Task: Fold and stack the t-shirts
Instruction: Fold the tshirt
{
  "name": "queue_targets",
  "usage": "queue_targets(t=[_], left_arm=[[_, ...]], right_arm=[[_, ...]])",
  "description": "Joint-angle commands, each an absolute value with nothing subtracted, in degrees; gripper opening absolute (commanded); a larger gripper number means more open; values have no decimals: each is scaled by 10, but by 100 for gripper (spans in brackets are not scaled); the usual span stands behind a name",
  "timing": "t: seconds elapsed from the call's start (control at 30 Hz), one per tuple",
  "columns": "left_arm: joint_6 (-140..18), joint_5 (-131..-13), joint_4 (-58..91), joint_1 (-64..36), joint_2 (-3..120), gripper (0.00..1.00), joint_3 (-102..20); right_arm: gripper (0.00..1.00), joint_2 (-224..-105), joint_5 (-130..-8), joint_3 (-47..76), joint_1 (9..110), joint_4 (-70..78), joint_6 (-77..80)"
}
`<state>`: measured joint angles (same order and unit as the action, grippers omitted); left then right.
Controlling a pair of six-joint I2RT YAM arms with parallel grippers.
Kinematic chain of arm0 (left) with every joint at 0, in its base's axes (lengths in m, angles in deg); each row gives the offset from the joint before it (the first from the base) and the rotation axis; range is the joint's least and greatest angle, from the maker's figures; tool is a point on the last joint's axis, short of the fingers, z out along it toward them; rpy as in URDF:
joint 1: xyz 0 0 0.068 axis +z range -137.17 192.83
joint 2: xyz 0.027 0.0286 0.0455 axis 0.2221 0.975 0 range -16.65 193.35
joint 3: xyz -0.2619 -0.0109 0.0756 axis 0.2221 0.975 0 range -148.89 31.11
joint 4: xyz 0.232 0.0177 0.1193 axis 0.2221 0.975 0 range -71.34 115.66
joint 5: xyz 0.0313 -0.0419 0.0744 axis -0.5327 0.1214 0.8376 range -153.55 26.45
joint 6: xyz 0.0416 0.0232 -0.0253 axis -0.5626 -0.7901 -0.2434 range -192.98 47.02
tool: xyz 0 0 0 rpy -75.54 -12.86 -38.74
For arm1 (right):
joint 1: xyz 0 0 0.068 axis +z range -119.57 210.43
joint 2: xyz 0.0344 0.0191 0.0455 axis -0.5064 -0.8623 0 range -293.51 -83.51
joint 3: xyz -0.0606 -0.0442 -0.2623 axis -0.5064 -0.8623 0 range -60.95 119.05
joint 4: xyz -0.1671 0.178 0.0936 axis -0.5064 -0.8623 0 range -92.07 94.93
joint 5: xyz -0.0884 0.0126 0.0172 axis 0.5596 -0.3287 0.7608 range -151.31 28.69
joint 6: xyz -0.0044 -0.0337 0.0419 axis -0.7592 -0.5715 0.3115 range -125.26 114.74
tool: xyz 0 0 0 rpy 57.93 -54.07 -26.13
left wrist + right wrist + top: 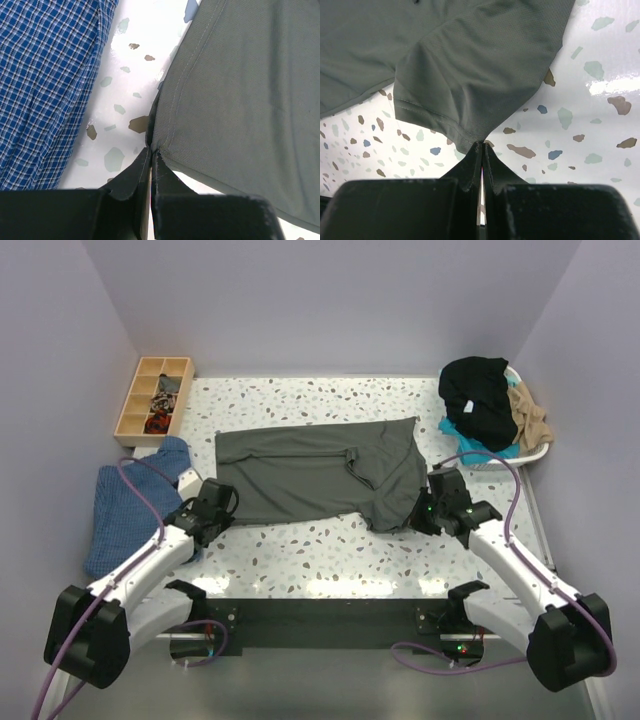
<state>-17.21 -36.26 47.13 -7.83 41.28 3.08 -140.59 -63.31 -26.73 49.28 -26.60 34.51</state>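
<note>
Status of work, for your attention: the charcoal-grey t-shirt (315, 472) lies spread across the middle of the tabletop (330, 550), mostly flat, with a loose flap of its own cloth lying over its right part; its far side is already folded over toward the middle

Your left claw (151, 155) is clenched on the shirt's near-left corner, the stitched hem pinched between the tips; your right claw (481, 147) is clenched on the near-right corner, where the cloth gathers into a point at the tips; both corners sit low, at or just above the surface

Outstanding items: a black shirt (478, 395), a tan shirt (530, 418) and a teal shirt (470, 435) are heaped unfolded in the white basket (535, 452) at the far right corner, well apart from the work area; no stack of folded t-shirts is visible anywhere; a blue checked cloth (130, 505) lies at the left edge, just beside the left arm, and I cannot tell whether it belongs to the job

Assessment: you are at the next fold of the first shirt; I judge the task to be barely begun, with this garment's remaining folds, three more garments and the stacking all left to do
</note>
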Motion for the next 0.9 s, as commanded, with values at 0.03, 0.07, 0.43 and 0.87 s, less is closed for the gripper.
queue_targets(t=[0.03, 0.07, 0.43, 0.87], left_arm=[[-188, -336, 476, -79, 412, 2, 1], [-191, -334, 476, -79, 421, 2, -3], [-224, -309, 467, -72, 475, 4, -64], [-284, -317, 433, -18, 503, 5, -91]], right_arm=[[0, -1413, -596, -214, 495, -277, 313], [0, -1415, -584, -201, 495, -275, 309], [0, -1478, -505, -118, 493, -259, 258], [0, -1528, -458, -55, 491, -245, 229]])
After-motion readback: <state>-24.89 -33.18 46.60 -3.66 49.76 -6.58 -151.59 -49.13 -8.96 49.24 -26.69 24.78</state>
